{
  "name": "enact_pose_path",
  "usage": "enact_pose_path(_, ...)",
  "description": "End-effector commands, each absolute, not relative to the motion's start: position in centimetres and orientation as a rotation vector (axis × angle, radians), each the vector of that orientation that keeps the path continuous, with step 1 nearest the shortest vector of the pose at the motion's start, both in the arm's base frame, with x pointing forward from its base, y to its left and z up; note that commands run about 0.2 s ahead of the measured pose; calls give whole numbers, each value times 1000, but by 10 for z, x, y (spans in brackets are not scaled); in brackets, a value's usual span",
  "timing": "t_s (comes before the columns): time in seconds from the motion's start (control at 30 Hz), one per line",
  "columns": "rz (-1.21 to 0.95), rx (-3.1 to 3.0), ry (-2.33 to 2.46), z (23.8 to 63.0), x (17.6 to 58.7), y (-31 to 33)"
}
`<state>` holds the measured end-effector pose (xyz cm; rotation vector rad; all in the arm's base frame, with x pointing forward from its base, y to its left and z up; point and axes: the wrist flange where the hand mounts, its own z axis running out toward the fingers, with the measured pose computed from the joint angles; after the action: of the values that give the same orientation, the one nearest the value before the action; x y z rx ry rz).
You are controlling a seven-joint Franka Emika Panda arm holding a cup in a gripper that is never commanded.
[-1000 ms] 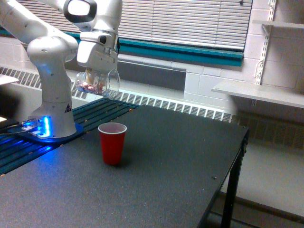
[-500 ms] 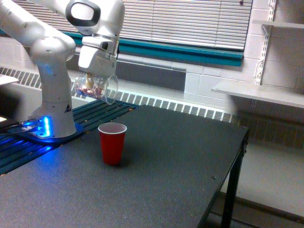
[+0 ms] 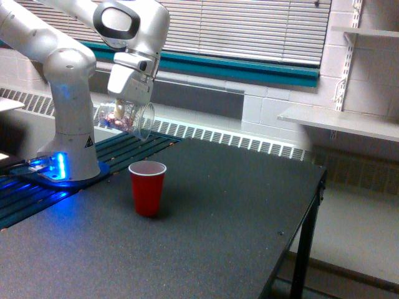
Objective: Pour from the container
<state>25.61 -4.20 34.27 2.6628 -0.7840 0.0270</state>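
The container [image 3: 126, 118] is a clear plastic cup with small pinkish-brown pieces inside. It hangs in the air, tipped on its side with its mouth toward the exterior view's right. My gripper [image 3: 124, 104] is shut on it from the side. Its mouth is above and slightly to the left of a red cup [image 3: 148, 187] that stands upright on the dark table [image 3: 206, 218]. No pieces show falling between them.
The arm's white base [image 3: 68, 124] stands at the table's left, lit blue at its foot. The table's right edge [image 3: 315, 187] drops off to the floor. A radiator grille runs along the wall behind, with shelves at the right.
The gripper has tilted the container slightly further, from about sideways to just past it, mouth toward the right. The red cup has not moved.
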Motion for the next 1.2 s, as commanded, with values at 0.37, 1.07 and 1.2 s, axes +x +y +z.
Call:
enact_pose_path(0.37,-42,2589,-764,332,240,-28)
enact_pose_path(1.07,-57,2555,-740,325,242,-26)
enact_pose_path(1.2,-58,2552,-741,326,243,-26)
